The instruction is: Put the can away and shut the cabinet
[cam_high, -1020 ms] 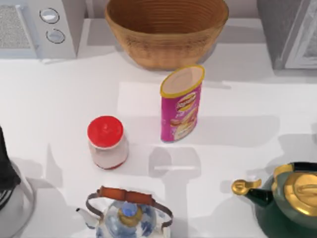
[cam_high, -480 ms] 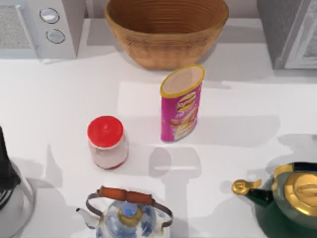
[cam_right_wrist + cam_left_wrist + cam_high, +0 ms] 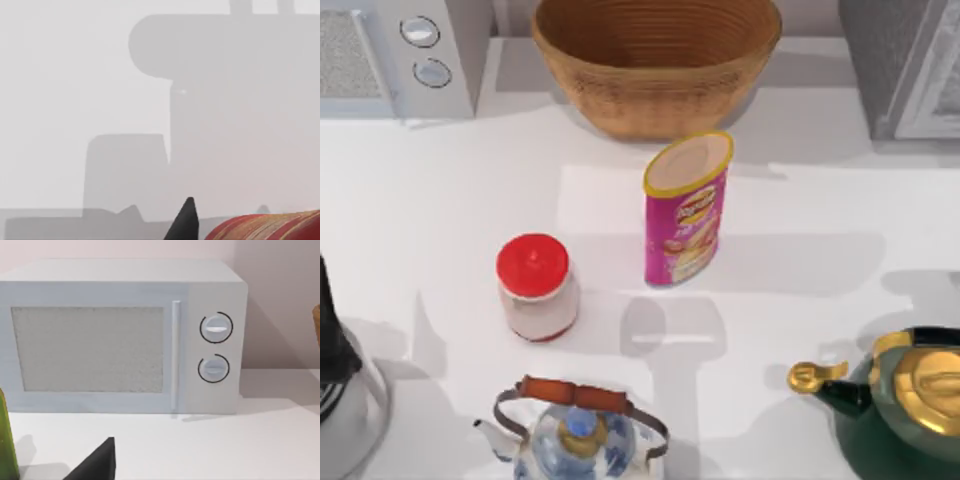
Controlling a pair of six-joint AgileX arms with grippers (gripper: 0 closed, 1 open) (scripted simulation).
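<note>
Top view showed the can [image 3: 686,211] standing upright near the middle of the white bench [image 3: 450,200], a tall pink tube with a yellow rim and a pale lid, tilted not at all as far as I could judge. It stood apart from everything: the wicker basket [image 3: 656,62] lay behind it, the jar with the red cap [image 3: 535,287] to its left and a little nearer, both with clear bench between.

By its look the can was a light cardboard tube, probably thin-walled, so it would tip readily if nudged high up and might dent under a hard squeeze. Its printed skin seemed smooth, likely a bit slippery. I judged the best hold to be across the round body at about mid-height, from the side, with moderate pressure.

Farther out, the microwave [image 3: 400,50] sat in the far left corner, the blue-patterned kettle [image 3: 575,432] at the near edge, and the green and gold teapot [image 3: 900,400] at the near right. A grey cabinet [image 3: 905,65] stood at the far right, its state unclear.

Left wrist view showed a dark tip of the left claw [image 3: 97,462] facing the microwave; right wrist view showed a tip of the right claw [image 3: 185,220]. Whether either was open or closed, I could not tell.
</note>
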